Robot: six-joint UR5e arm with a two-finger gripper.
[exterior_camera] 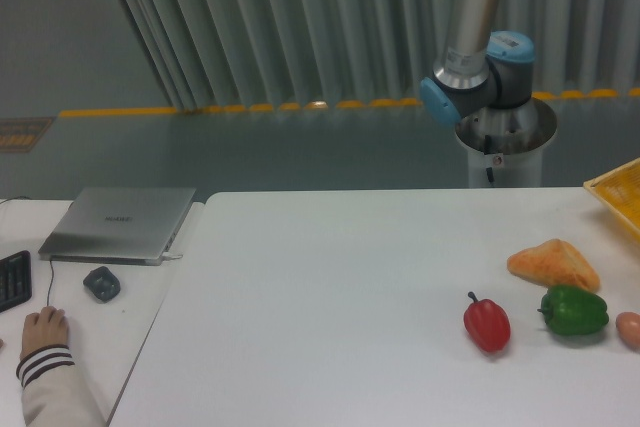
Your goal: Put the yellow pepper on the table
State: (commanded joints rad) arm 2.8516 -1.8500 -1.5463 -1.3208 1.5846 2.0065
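no yellow pepper shows anywhere from where i stand — only a red pepper (487,323) and a green pepper (574,311) on the white counter (330,307), beside an orange wedge-shaped thing (553,264). the gripper is out of view too, so its state can't be told. i'd guess such a pepper is light, glossy and slippery — best taken across its lobed body.
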